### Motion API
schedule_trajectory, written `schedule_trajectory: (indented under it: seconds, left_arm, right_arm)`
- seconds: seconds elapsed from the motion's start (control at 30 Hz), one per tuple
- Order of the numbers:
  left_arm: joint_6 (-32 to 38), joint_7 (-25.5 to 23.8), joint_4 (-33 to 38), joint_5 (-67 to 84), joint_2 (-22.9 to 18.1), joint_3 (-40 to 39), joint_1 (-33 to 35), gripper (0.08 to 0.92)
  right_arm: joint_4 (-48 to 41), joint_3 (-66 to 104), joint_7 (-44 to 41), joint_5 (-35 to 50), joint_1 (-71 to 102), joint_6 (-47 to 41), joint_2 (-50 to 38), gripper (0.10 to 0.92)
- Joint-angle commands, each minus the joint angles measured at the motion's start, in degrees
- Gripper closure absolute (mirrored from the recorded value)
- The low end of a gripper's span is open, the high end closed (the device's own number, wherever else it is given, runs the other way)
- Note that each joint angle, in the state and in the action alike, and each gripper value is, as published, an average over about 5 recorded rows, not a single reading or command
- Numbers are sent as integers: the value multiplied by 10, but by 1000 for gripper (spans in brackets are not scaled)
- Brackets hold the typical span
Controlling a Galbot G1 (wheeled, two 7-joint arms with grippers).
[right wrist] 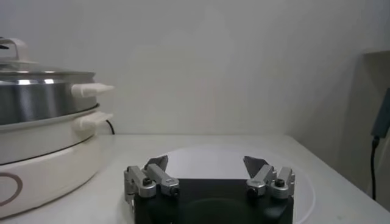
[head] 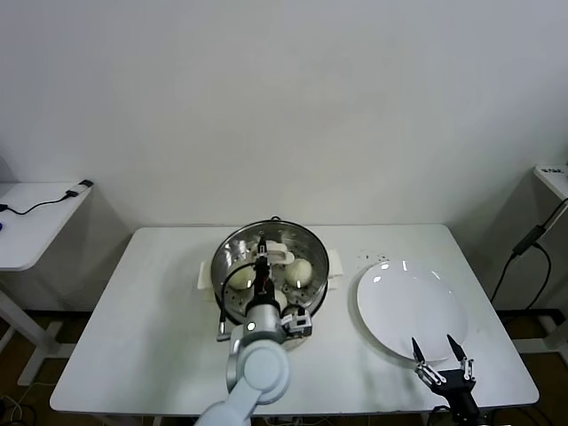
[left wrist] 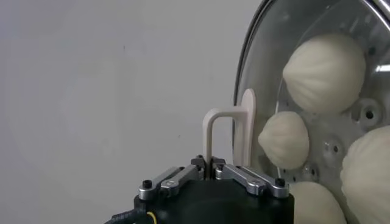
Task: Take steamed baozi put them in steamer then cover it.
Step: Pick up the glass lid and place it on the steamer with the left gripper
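Note:
The steamer [head: 312, 240] stands mid-table on its white base [right wrist: 42, 159]. The glass cover [left wrist: 247, 73] lies over its opening, metal rim along the pot's top [right wrist: 36, 66]. My left gripper [head: 263, 264] is shut on the cover's cream handle [left wrist: 210, 131], jaws pinching its thin bar [left wrist: 210, 164]. Through the glass I see several baozi [left wrist: 323, 70] [left wrist: 283, 140] [left wrist: 373, 167] on the perforated tray; three baozi [head: 241, 279] [head: 299, 270] show from above. My right gripper [head: 441, 357] [right wrist: 207, 163] hangs open at the near edge of the white plate [head: 413, 306], holding nothing.
The bare white plate [right wrist: 213, 157] lies right of the steamer. The steamer's side handles [right wrist: 91, 89] stick out toward it. A side table with a cable [head: 40, 209] stands at far left, and a cable [head: 524, 248] hangs at far right. A wall closes the back.

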State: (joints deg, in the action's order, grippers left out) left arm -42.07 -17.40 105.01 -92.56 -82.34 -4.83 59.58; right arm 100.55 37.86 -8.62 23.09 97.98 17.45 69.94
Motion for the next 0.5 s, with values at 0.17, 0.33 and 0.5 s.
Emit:
schedule_trajectory:
  seconds: [0.17,0.33,0.5]
  left_arm:
    - [21,-6,6,0,2,0,4,858]
    - [22,9,-3,8,1,2,1,776]
    - [20,31,-1,26,1,4,3,629]
  right_arm:
    - [-3,-1,0,-5,-1,12,1,203]
    - [-1,0,-4,-7,-1,11,3,203]
    - [1,7,-10,-13,0,8,6,203]
